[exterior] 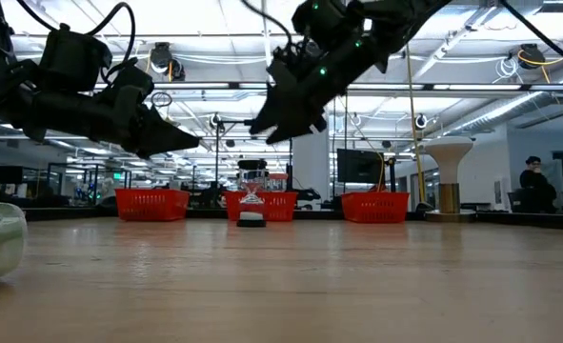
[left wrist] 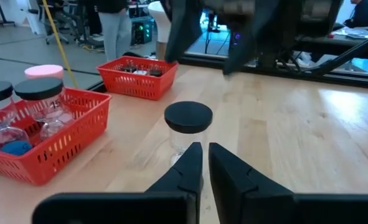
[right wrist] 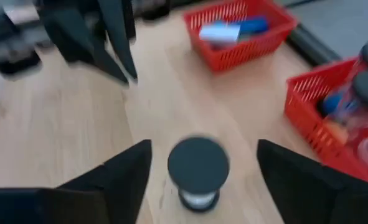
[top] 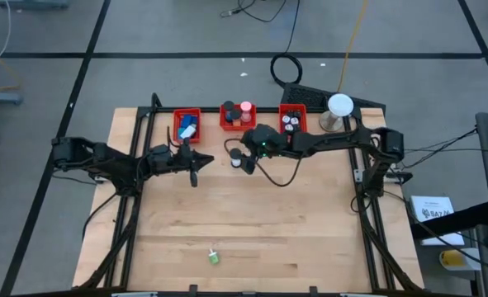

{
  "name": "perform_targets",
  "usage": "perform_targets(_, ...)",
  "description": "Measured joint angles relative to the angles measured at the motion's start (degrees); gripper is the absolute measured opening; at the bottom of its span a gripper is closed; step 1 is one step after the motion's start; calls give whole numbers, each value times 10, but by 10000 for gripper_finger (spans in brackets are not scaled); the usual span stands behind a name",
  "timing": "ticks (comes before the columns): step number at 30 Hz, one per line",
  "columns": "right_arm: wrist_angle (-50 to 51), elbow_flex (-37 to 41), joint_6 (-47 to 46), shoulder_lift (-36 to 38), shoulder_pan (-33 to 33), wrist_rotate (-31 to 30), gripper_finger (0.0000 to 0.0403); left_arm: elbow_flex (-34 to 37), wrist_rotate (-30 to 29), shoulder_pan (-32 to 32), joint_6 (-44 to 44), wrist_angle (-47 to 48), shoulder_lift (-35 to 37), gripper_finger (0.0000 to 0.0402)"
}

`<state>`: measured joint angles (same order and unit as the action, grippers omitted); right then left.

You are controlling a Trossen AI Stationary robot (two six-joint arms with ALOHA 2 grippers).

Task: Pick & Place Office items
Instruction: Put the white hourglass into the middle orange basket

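Small clear sand timer with black round caps (right wrist: pixel 198 171) stands upright on the wooden desk (top: pixel 252 223), twelve o'clock of centre. Right claw (right wrist: pixel 202 163) released, straddling it; left claw (left wrist: pixel 203 163) clenched, empty, beside. Risk: either claw tips the timer.

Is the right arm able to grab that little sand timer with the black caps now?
Probably yes. The right gripper hangs open right above the black-capped sand timer, fingers either side, nothing between. The left gripper waits shut nearby.
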<state>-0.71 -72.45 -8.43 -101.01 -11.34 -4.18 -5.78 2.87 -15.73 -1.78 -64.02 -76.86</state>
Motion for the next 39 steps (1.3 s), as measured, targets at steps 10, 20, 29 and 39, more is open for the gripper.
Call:
perform_targets(10, -51, -1, 30, -39, -1, -1, 353, 0, 0, 0, 0, 0, 0, 31)
perform_targets(20, -62, 2, 51, -58, -1, 16, 351, 0, 0, 0, 0, 0, 0, 31)
perform_targets(29, -99, -1, 53, -88, -2, 13, 348, 0, 0, 0, 0, 3, 0, 31)
perform_targets(39, -104, 0, 54, -89, -3, 15, 290, 0, 0, 0, 0, 0, 0, 31)
